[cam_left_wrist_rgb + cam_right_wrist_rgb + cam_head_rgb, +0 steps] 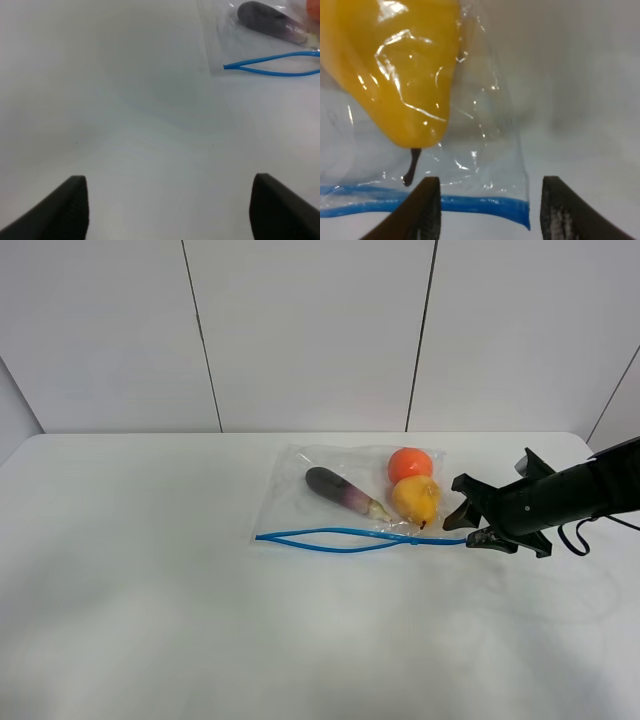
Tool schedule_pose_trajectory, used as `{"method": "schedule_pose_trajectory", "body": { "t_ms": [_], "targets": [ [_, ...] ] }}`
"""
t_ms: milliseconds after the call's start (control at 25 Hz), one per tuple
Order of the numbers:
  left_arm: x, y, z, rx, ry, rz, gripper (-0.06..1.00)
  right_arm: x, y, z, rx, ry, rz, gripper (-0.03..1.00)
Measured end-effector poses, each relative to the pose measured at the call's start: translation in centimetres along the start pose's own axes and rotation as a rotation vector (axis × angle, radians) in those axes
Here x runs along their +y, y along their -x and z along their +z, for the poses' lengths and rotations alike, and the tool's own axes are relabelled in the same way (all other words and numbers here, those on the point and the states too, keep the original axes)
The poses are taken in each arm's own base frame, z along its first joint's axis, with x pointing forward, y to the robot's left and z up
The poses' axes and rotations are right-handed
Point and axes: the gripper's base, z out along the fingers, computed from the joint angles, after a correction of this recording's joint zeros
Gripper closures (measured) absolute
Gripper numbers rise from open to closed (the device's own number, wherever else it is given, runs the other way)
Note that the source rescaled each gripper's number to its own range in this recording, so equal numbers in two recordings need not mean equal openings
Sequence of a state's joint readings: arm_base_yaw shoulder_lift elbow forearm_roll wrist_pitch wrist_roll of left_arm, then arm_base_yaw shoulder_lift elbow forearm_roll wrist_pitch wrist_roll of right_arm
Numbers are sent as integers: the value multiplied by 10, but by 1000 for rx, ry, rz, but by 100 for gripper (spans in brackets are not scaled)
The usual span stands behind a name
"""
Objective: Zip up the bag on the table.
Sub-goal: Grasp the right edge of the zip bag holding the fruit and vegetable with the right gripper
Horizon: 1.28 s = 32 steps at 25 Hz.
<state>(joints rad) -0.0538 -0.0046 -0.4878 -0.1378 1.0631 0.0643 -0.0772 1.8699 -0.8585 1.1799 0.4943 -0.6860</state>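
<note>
The clear bag lies on the white table and holds a purple eggplant, an orange and a yellow pear. Its blue zipper strip runs along the near edge, and its two lips gape apart over the left and middle part. My right gripper is half open at the strip's right end. In the right wrist view its fingers straddle the bag's corner and the strip below the pear. My left gripper is open and empty over bare table, away from the bag's left end.
White wall panels rise behind the table's far edge. The right arm reaches in from the right with a cable loop hanging under it. The left arm does not show in the exterior view.
</note>
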Motion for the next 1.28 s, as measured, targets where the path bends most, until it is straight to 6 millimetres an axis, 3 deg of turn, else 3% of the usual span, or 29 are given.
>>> {"method": "schedule_pose_trajectory", "body": {
  "t_ms": [560, 840, 1120, 1280],
  "targets": [
    [0, 0, 0, 0, 0, 0, -6, -10, -3, 15, 26, -15, 14, 43],
    [0, 0, 0, 0, 0, 0, -6, -10, -2, 15, 17, -16, 13, 63],
    [0, 0, 0, 0, 0, 0, -6, -11, -1, 16, 9, -20, 23, 68],
    [0, 0, 0, 0, 0, 0, -6, -11, 0, 16, -1, -29, 26, 86]
  ]
}}
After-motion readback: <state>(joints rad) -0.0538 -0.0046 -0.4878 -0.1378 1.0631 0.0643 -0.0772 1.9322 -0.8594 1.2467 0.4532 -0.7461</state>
